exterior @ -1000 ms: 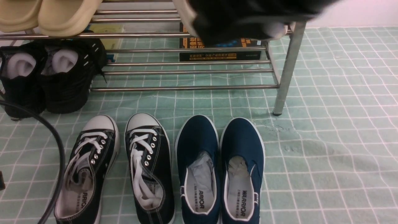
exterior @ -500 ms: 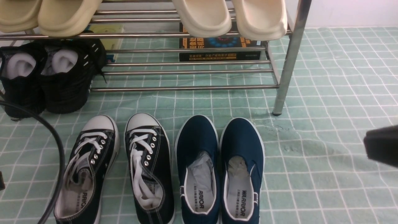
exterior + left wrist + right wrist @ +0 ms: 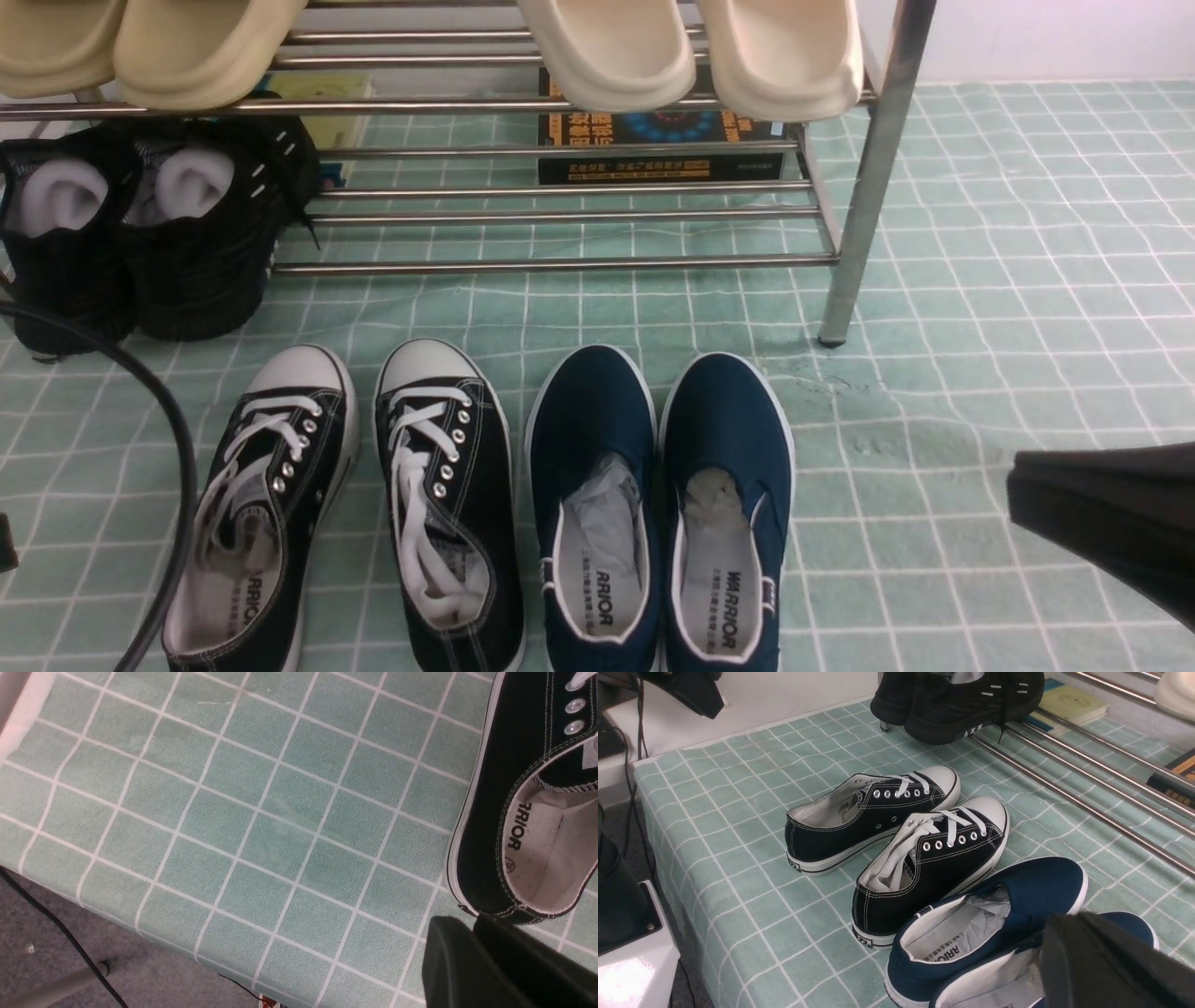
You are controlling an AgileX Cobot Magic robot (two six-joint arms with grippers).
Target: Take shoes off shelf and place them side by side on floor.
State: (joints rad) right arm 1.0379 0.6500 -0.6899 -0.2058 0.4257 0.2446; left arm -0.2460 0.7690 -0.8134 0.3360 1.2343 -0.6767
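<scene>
Looking from my own side, I see my right hand [image 3: 1083,513] as a dark shape high over the floor [image 3: 934,280], in front of the shelf [image 3: 560,265] and out past its right leg. This hand is closed. My left hand [image 3: 472,924] hangs just by the heel of the left black shoe [image 3: 481,812], the end far from the shelf. It is nearly closed. Both black shoes [image 3: 448,485] stand on the floor in front of the shelf, side by side, toes to the shelf. The navy slip-ons [image 3: 597,429] stand just beside them, also in front of the shelf. On its lower tier, at the left end, sit bulky black shoes [image 3: 187,252]. Cream slippers [image 3: 616,56] rest on the upper tier.
</scene>
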